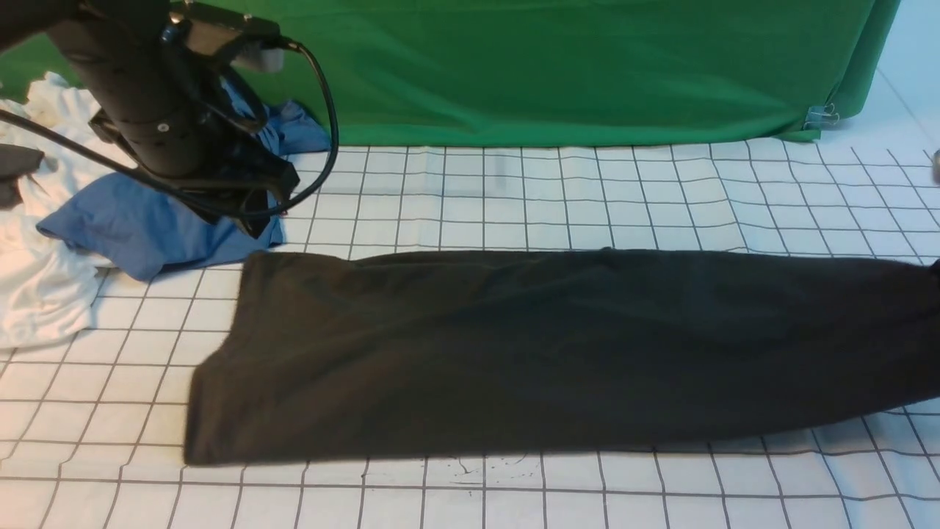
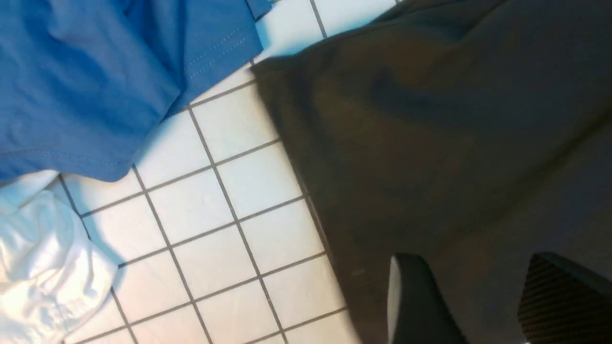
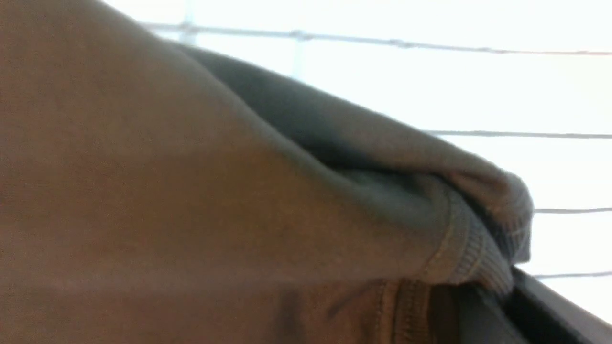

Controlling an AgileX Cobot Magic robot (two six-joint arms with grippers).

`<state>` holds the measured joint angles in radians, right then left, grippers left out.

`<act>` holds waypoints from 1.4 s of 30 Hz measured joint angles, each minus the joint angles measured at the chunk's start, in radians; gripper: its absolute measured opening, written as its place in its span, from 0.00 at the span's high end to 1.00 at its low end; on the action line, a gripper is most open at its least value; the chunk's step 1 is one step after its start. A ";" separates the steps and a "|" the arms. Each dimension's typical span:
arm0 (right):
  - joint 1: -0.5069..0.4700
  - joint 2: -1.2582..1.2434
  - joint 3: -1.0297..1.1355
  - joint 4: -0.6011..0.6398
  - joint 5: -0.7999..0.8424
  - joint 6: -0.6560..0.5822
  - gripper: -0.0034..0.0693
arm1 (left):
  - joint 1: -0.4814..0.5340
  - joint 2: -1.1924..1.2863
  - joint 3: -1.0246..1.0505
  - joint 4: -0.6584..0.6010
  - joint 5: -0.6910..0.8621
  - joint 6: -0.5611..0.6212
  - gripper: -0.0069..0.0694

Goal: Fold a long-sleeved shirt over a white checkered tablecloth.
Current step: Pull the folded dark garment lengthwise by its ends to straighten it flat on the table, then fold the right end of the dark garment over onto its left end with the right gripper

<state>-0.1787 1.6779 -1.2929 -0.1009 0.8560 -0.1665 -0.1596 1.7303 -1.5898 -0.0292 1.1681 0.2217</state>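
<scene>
The long-sleeved shirt [image 1: 558, 353] lies as a long dark band across the white checkered tablecloth [image 1: 514, 191], running from left of centre to the right edge. My left gripper [image 2: 473, 262] hangs half open well above the shirt's left end, its two dark fingers [image 2: 413, 301] apart with nothing between them. In the front view it sits low on the left arm [image 1: 253, 209], over the shirt's far left corner. My right gripper [image 3: 497, 292] is shut on the shirt's ribbed edge [image 3: 478, 258] at the right end. The front view does not show that gripper.
A blue garment [image 1: 147, 224] lies bunched at the far left, right beside the shirt's corner, with white garments [image 1: 37, 294] next to it. A green fabric backdrop [image 1: 573, 66] stands along the back. The left arm's cable [image 1: 330, 125] loops beside it.
</scene>
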 joint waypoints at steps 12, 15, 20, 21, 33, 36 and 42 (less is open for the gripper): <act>0.207 -0.042 -0.313 0.053 0.178 -0.024 0.85 | 0.000 -0.033 0.000 0.139 0.035 -0.008 0.57; 0.339 -0.026 -0.370 0.136 0.188 -0.038 0.85 | 0.008 -0.064 0.000 0.162 0.035 -0.008 0.57; 0.523 0.063 -0.489 0.242 0.188 -0.040 0.85 | 0.066 -0.147 0.000 0.146 0.036 -0.015 0.57; 0.554 0.087 -0.517 0.265 0.186 -0.040 0.85 | 0.082 -0.167 0.000 0.134 0.036 -0.015 0.57; 0.856 0.383 -0.786 0.466 0.137 -0.032 0.85 | 0.126 -0.381 0.000 0.056 0.038 -0.018 0.57; 0.915 0.434 -0.817 0.475 0.096 -0.015 0.85 | 0.126 -0.394 0.000 0.054 0.038 -0.018 0.57; 0.984 0.494 -0.824 0.480 -0.018 0.012 0.85 | 0.126 -0.395 0.003 0.053 0.027 -0.018 0.57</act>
<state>0.8052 2.1720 -2.1166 0.3795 0.8384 -0.1544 -0.0331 1.3349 -1.5867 0.0237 1.1956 0.2032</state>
